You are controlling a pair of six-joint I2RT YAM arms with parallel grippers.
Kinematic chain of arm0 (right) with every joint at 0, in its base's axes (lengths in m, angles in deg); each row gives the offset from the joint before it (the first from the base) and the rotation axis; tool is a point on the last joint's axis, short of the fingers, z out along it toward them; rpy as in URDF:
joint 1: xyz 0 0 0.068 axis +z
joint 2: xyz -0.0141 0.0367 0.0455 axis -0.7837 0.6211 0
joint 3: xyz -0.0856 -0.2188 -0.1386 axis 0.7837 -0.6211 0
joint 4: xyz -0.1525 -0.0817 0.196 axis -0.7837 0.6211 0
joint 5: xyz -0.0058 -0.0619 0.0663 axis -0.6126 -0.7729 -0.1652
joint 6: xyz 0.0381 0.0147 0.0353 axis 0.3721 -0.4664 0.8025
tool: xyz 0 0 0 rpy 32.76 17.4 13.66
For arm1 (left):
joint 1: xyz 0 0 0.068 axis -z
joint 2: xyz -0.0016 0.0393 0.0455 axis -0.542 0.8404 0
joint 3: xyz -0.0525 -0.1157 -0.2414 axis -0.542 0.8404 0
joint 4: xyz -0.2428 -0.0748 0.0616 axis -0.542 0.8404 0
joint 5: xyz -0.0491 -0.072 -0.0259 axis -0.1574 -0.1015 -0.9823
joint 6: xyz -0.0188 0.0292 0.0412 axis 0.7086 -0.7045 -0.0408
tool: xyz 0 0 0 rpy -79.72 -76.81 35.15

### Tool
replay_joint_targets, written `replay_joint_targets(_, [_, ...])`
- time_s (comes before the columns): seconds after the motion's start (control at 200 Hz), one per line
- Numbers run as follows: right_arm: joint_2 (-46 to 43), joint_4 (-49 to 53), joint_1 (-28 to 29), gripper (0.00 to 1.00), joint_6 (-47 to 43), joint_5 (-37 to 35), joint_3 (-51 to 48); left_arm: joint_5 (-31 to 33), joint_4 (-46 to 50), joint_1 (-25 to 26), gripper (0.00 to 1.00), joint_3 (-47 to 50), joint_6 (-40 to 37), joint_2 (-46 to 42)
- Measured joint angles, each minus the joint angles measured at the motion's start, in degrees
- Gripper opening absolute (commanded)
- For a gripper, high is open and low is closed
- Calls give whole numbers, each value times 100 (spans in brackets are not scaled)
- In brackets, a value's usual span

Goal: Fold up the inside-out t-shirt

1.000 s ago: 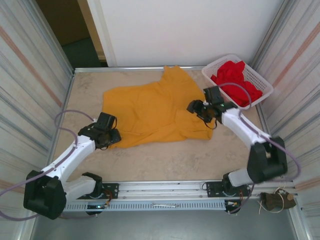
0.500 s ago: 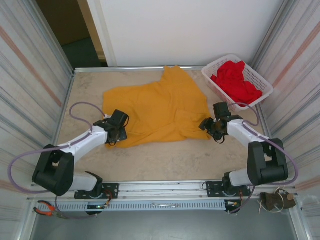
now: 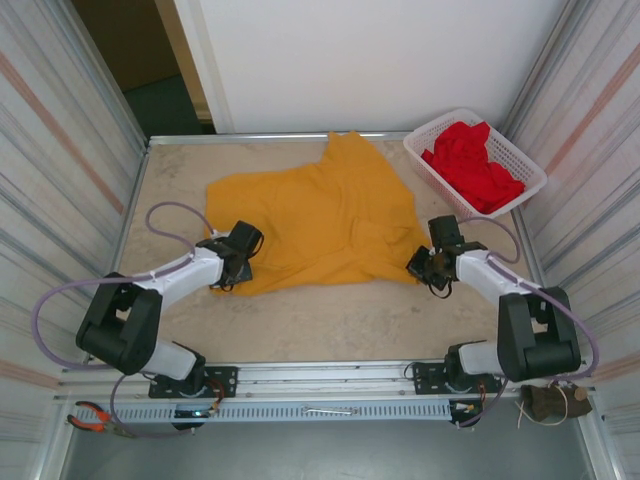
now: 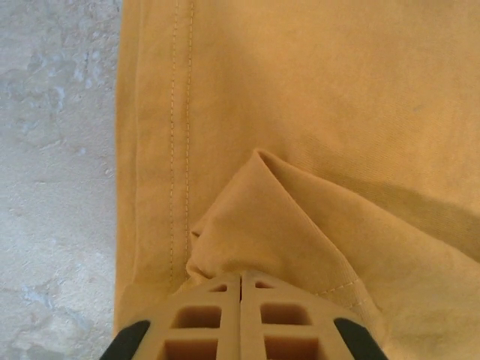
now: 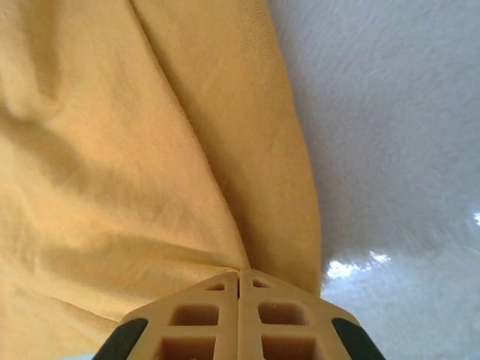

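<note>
With your left gripper (image 4: 240,279) and right gripper (image 5: 240,274) pinched shut on the mustard t-shirt's (image 3: 320,215) hem, uneven lifting could pull those thin pinches free.

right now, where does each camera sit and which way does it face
Top external: above and behind the bases, looking down on the table, t-shirt and basket; both arms show, left gripper and right gripper at the t-shirt's near corners.
Left wrist: on that wrist, looking along its shut fingers, which pinch a fold by the hem.
Right wrist: on that wrist, looking along its shut fingers, which pinch the t-shirt's edge.
Shared: both wrist views show t-shirt beside bare table.
</note>
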Motion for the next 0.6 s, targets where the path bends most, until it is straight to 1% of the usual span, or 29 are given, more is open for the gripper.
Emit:
replay_joint_targets(0.125, [-544, 210, -105, 0, 42, -103, -76, 2, 61, -7, 0, -13, -59, -186])
replay_joint_targets(0.225, [-964, 417, -223, 0, 133, -177, -166, -111, 125, -96, 0, -52, -160, -601])
replay_joint_targets(0.316, [-1296, 629, -308, 0, 188, -271, -273, -385, 96, -391, 0, -90, -216, -1051])
replay_joint_targets(0.386, [-1491, 782, -363, 0, 251, -310, -361, -739, 35, -793, 0, -90, -240, -1335])
replay_joint_targets(0.411, [-1547, 833, -374, 0, 275, -321, -391, -894, -15, -960, 9, -87, -251, -1403])
replay_joint_targets(0.441, [-1609, 894, -380, 0, 306, -339, -422, -1067, -76, -1152, 24, -85, -284, -1453])
replay_joint_targets(0.461, [-1641, 922, -380, 0, 315, -345, -442, -1215, -136, -1298, 31, -83, -282, -1480])
replay_joint_targets(0.471, [-1657, 929, -382, 0, 328, -348, -452, -1285, -168, -1368, 37, -81, -293, -1484])
replay_joint_targets(0.511, [-1694, 964, -380, 0, 348, -372, -483, -1552, -262, -1648, 50, -81, -299, -1482])
replay_joint_targets(0.551, [-1709, 997, -380, 0, 363, -387, -511, -1799, -354, -1917, 57, -79, -299, -1453])
replay_joint_targets(0.601, [-1709, 1034, -380, 0, 400, -404, -544, -2015, -420, -2173, 59, -79, -286, -1410])
